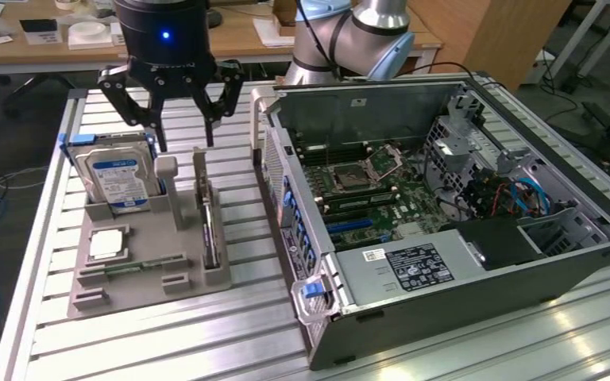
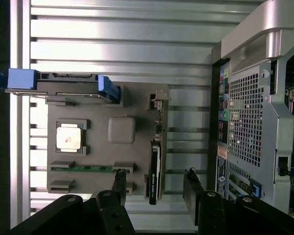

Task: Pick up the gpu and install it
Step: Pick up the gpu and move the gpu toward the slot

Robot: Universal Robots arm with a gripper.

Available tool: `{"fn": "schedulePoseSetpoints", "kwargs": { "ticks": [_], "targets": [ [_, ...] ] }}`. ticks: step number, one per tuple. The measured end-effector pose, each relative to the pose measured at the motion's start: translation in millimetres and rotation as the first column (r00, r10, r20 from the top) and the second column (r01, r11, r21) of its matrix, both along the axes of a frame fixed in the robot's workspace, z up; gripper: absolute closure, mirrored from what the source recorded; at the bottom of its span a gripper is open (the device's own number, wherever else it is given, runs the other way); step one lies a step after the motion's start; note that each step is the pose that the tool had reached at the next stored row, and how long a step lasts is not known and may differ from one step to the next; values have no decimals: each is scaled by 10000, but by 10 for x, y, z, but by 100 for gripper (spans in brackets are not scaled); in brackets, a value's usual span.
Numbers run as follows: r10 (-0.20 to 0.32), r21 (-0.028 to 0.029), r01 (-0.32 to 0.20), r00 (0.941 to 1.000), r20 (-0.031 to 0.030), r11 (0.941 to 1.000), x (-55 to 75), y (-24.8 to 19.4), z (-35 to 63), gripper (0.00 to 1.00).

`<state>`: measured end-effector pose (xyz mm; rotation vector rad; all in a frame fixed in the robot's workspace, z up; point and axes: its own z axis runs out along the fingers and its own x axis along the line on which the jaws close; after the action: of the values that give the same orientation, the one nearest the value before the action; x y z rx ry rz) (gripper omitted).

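Note:
The gpu (image 1: 210,232) is a thin black card standing on edge in a slot on the right side of the grey holder (image 1: 140,290). My gripper (image 1: 183,131) hangs open above the holder's far end, well clear of the card and touching nothing. In the wrist view the gpu (image 2: 155,169) lies as a dark slab in line with the gap between my two black fingers (image 2: 120,183), and the open gripper (image 2: 155,188) has nothing between them. The open computer case (image 1: 443,214) with its motherboard stands to the exterior view's right of the holder.
The holder also carries a silver hard drive (image 1: 120,178) with a blue-white label, standing upright beside blue clips, a square silver chip (image 1: 107,244) and a green memory stick (image 1: 136,266). The case's perforated rear wall (image 2: 247,117) is close beside the gpu. Everything sits on a slatted aluminium table (image 1: 178,341).

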<state>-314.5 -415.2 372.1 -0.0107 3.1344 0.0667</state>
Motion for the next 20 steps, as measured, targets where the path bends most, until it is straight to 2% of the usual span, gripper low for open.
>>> {"fn": "schedulePoseSetpoints", "kwargs": {
  "ticks": [3,11,20],
  "targets": [
    [6,0,-6,10000,1,10000,-1,-2,-24,41],
    [111,-10,-111,9999,-1,9999,0,-51,-97,41],
    [126,-11,-126,9999,0,9999,0,-60,-151,41]
  ]
}}
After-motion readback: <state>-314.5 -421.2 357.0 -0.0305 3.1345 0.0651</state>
